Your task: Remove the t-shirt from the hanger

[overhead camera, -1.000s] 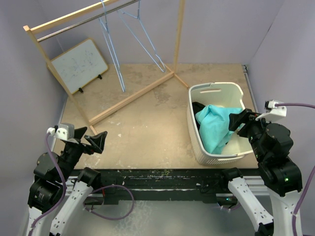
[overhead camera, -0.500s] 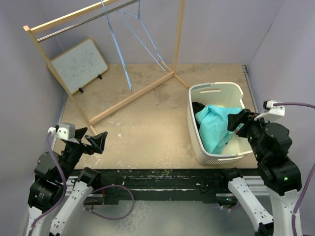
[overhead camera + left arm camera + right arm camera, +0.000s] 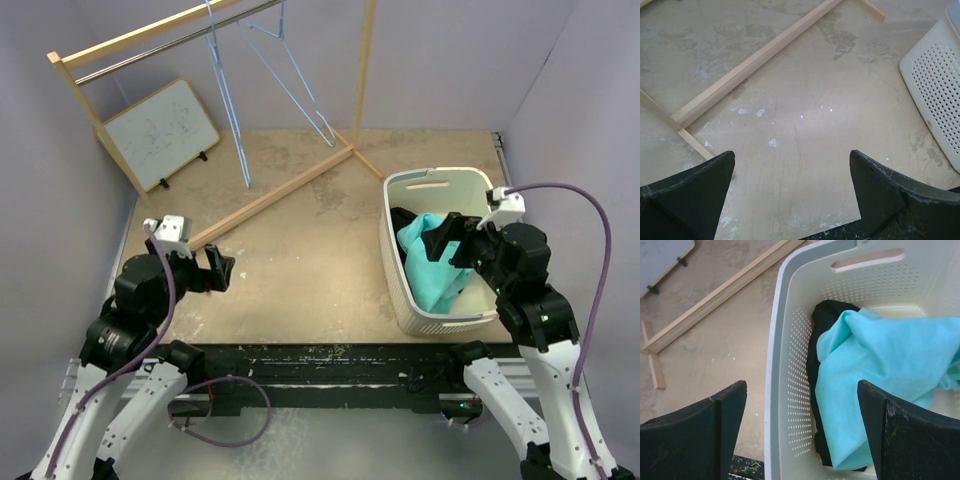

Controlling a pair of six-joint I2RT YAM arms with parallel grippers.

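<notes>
We see a sandy, scuffed bench (image 3: pixel 300 260) from above, with a bare wooden clothes rack (image 3: pixel 270 195) standing at the back left. The rack is made of square pale timber and has a thin metal rail (image 3: pixel 180 38) across its top. Two slim, pale blue wire hangers are hooked on that rail, one hanger (image 3: pixel 229 100) to the left and a second hanger (image 3: pixel 290 85) to the right. Both hang bare, as open triangles. The t-shirt (image 3: pixel 428 262) is off them and well away, at the right of the bench. It is a soft, crumpled heap of turquoise cloth lying inside a white plastic basket (image 3: pixel 440 180). From the right wrist we see the t-shirt (image 3: pixel 880 365) draped over a black garment (image 3: pixel 827 315). The basket (image 3: pixel 777 340) has rounded corners, walls pierced with rows of small holes and a slot handle. A small framed whiteboard (image 3: pixel 160 133) leans at the rack's left end, and its faint grey marks are too small for us to read. The left gripper (image 3: pixel 215 270) is held well above the bare bench near its front left, its black wedge-shaped jaws spread wide and holding nothing (image 3: pixel 792 160). The right gripper (image 3: pixel 450 240) is poised above the basket. Its jaws are also wide apart and empty, framing the basket's left rim and the turquoise cloth (image 3: pixel 802 390).
</notes>
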